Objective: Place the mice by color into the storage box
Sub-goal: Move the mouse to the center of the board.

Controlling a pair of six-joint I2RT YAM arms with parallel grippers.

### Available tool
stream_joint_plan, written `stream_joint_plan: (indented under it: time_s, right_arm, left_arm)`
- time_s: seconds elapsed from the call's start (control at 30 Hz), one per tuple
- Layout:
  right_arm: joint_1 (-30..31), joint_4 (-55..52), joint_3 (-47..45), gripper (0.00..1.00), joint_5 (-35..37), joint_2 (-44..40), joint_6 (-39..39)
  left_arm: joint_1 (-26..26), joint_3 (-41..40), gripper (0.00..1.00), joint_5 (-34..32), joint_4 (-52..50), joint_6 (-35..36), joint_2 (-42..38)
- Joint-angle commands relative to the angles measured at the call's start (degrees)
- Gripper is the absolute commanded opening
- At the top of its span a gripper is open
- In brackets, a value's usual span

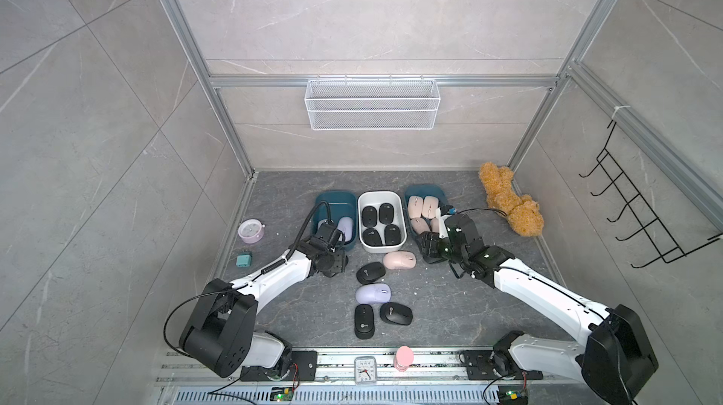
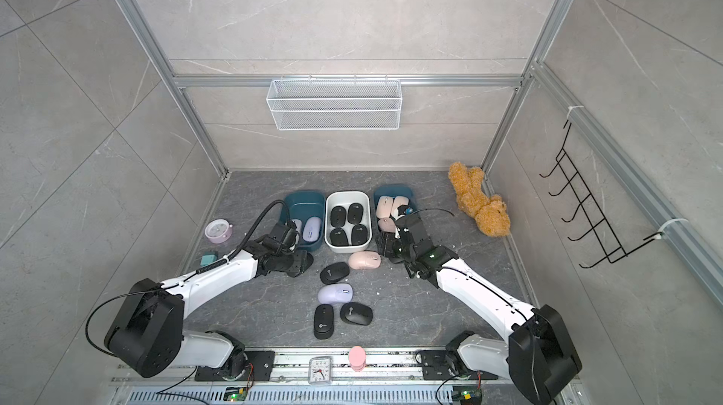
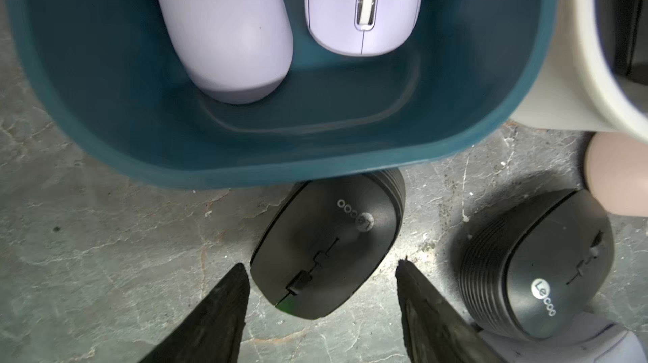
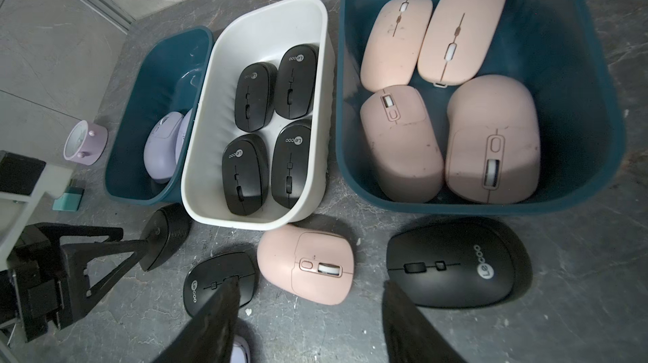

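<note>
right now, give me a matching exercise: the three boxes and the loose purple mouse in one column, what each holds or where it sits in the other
Things
1. white box
2. left teal box
3. right teal box
4. loose purple mouse

Contents or place
a. pink mice
b. on the tabletop, outside every box
c. black mice
d. purple mice

Pairs: 1-c, 2-d, 3-a, 4-b
</note>
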Motion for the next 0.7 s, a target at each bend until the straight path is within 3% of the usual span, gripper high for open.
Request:
stream_joint_plan:
  time_s: [0.0, 0.67]
  right_arm:
    - [0.45, -0.31, 1.11, 0.66, -0.49, 0.25, 1.04]
    - [0.82, 0.46, 1.5, 0.65, 0.21, 1.98, 2.43]
  left_arm:
    - [0.67, 0.2, 0.69, 1.59, 2.99, 1.22, 2.54]
    - [-0.09, 3.37, 0.69, 4.55, 2.53, 3.57, 8.72]
